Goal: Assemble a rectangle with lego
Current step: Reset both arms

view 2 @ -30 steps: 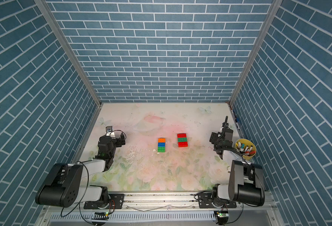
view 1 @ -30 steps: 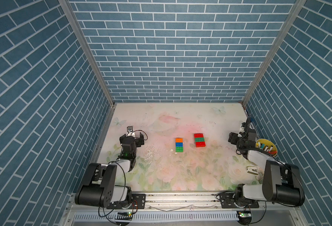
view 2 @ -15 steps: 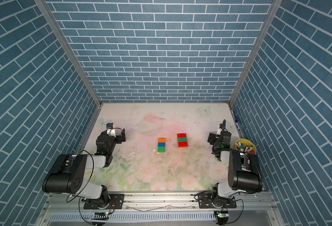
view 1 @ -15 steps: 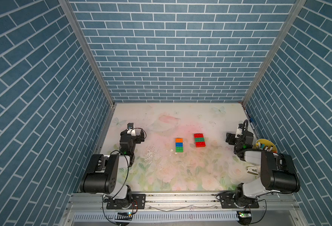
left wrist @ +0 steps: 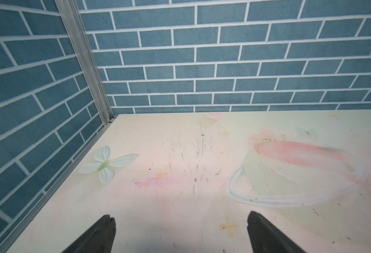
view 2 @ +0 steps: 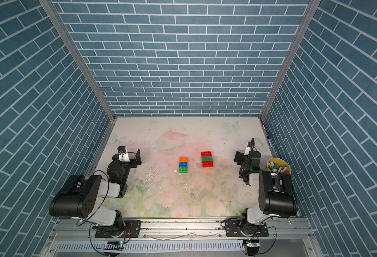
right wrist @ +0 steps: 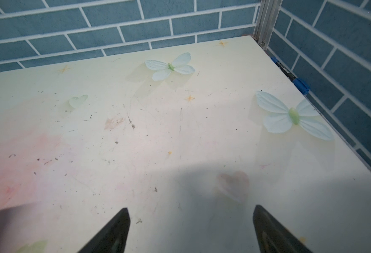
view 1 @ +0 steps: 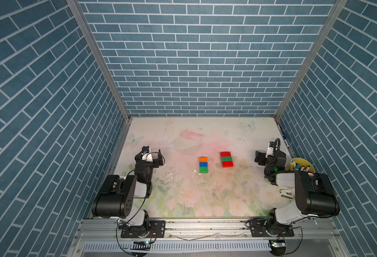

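On the bench, orange lego strip and red lego strip lie apart; left tool and right tool hang released. A skewed push might scatter either, seemingly unclipped.

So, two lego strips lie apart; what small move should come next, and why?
Probably move the open, empty right end effector toward the red-green-red strip, the nearer one to it. A gap separates that strip from the orange-blue-green strip, so no single rectangle exists yet.

Orange-blue-green lego block and red-green-red lego block, flat, near but apart
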Controlling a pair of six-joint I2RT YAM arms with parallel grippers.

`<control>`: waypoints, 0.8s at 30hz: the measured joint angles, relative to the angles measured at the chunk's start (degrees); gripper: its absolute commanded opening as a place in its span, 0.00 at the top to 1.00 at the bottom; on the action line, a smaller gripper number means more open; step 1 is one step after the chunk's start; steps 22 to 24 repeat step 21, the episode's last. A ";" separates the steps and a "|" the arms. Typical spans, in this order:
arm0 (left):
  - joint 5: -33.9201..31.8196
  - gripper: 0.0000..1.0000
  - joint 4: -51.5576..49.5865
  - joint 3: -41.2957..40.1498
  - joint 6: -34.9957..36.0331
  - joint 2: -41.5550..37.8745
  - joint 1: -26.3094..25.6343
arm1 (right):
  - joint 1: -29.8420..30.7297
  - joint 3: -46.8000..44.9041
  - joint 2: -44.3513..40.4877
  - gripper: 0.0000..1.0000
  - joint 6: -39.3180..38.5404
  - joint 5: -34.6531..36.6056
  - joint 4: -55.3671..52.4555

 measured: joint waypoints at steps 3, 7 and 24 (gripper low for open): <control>-1.31 0.00 0.17 0.00 -0.15 0.02 -0.22 | 0.00 0.00 0.00 0.01 -0.28 0.02 0.22; -2.43 0.00 0.24 0.00 -0.15 0.02 -0.50 | 0.07 0.00 0.00 0.01 -0.39 0.26 0.44; -3.15 0.00 0.24 0.00 -0.17 0.00 -0.50 | 0.44 0.00 0.00 0.01 -0.39 1.09 0.63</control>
